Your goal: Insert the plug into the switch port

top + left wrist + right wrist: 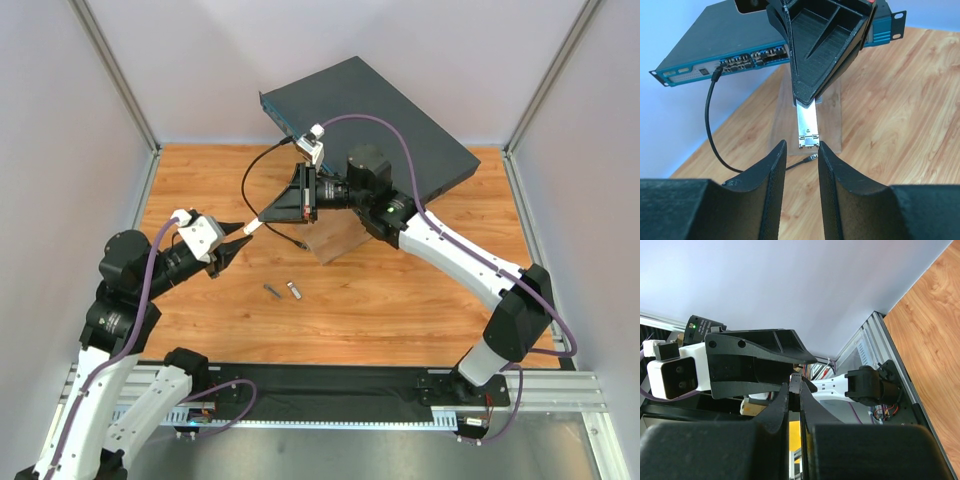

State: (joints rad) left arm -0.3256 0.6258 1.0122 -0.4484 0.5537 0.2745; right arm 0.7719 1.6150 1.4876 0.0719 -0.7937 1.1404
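This looks like a robot lab, with a small test booth. The left arm [125, 300] and the right arm [470, 262] of a robot are fixed to a metal rail [570, 386] at the near edge of a wooden table top [400, 320]. Plain white walls [300, 40] close the table in on three sides, with silver posts [114, 75] in the corners. Purple cables [365, 116] run along the arms. At the back lies a switch [350, 90], a dark box with many small ports.
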